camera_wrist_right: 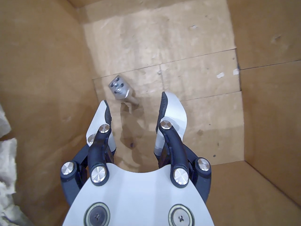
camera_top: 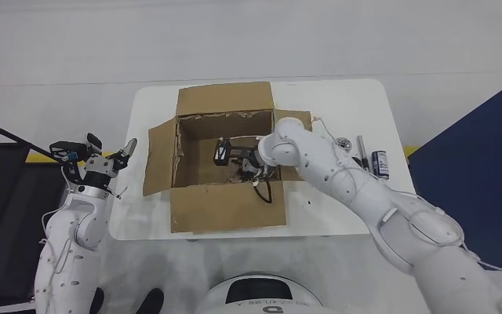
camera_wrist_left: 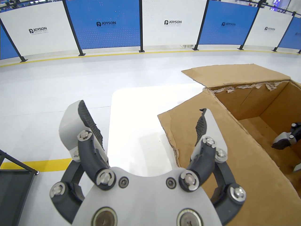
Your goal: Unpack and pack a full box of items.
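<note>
**Right gripper (camera_wrist_right: 135, 99) released inside brown cardboard box (camera_wrist_right: 42, 59)**

Right wrist view: small silver drilled metal block (camera_wrist_right: 119, 87) on the box floor, near the fingertips. Top view: black cylinder (camera_top: 381, 163) on the white table (camera_top: 337, 102) outside. Left gripper (camera_wrist_left: 142, 108) spread open beside the box.

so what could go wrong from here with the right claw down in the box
1. The small metal part lies just ahead of the tips of the open right claw, not between them. Closing now would likely miss it or knock it away.
2. The part sits toward one wall of the box, so a finger may scrape the cardboard.
3. The open left claw hangs beside the box, not on it, so the box could shift with the arm.
</note>
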Tool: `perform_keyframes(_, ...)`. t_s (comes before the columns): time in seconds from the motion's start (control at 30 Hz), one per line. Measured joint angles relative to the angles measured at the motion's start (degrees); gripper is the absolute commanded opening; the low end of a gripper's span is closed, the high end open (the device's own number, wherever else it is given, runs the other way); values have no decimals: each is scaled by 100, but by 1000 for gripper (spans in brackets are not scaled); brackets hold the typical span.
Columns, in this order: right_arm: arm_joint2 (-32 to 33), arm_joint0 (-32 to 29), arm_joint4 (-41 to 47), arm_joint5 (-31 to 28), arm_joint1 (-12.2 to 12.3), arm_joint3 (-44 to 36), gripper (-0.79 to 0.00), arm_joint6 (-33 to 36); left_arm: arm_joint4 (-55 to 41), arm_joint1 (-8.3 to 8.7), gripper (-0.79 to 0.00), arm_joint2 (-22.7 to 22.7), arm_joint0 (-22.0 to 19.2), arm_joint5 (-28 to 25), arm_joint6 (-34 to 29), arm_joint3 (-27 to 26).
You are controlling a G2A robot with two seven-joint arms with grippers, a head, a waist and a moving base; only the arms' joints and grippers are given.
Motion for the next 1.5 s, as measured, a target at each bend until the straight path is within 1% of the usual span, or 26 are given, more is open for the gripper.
perform_keyframes(0.1,56,-100,23,-3,60,-225,-382,202,0,0,0,0,0,0,0,0)
perform_keyframes(0.17,66,-146,-8,60,72,-306,-339,275,0,0,0,0,0,0,0,0)
perform_keyframes(0.3,38,-168,-12,102,33,-289,-314,283,0,0,0,0,0,0,0,0)
perform_keyframes(0.37,1,-144,-20,86,-14,-239,-305,236,0,0,0,0,0,0,0,0)
perform_keyframes(0.43,-57,-100,-53,58,-75,-177,-262,200,0,0,0,0,0,0,0,0)
perform_keyframes(0.47,-86,-77,-62,36,-104,-144,-252,190,0,0,0,0,0,0,0,0)
perform_keyframes(0.6,-242,34,-62,-77,-257,46,-252,215,0,0,0,0,0,0,0,0)
perform_keyframes(0.73,-403,172,-27,-159,-455,330,-234,217,0,0,0,0,0,0,0,0)
perform_keyframes(0.8,-458,232,8,-219,-541,464,-259,199,0,0,0,0,0,0,0,0)
perform_keyframes(0.83,-489,273,29,-258,-595,558,-283,185,0,0,0,0,0,0,0,0)
perform_keyframes(0.87,-512,303,44,-289,-636,628,-283,174,0,0,0,0,0,0,0,0)
perform_keyframes(0.93,-562,372,76,-365,-731,799,-342,154,0,0,0,0,0,0,0,0)
perform_keyframes(0.97,-585,401,90,-394,-773,875,-354,149,0,0,0,0,0,0,0,0)
perform_keyframes(1.03,-645,464,124,-472,-876,1046,-354,156,0,0,0,0,0,0,0,0)
perform_keyframes(1.1,-702,513,155,-534,-969,1198,-329,175,0,0,0,0,0,0,0,0)
perform_keyframes(1.3,-876,638,235,-711,-1290,1747,-369,179,0,0,0,0,0,0,0,0)
perform_keyframes(1.33,-901,660,245,-746,-1350,1856,-403,167,0,0,0,0,0,0,0,0)
perform_keyframes(1.4,-935,692,253,-793,-1435,2019,-425,151,0,0,0,0,0,0,0,0)
perform_keyframes(1.5,-979,748,261,-859,-1569,2273,-483,124,0,0,0,0,0,0,0,0)
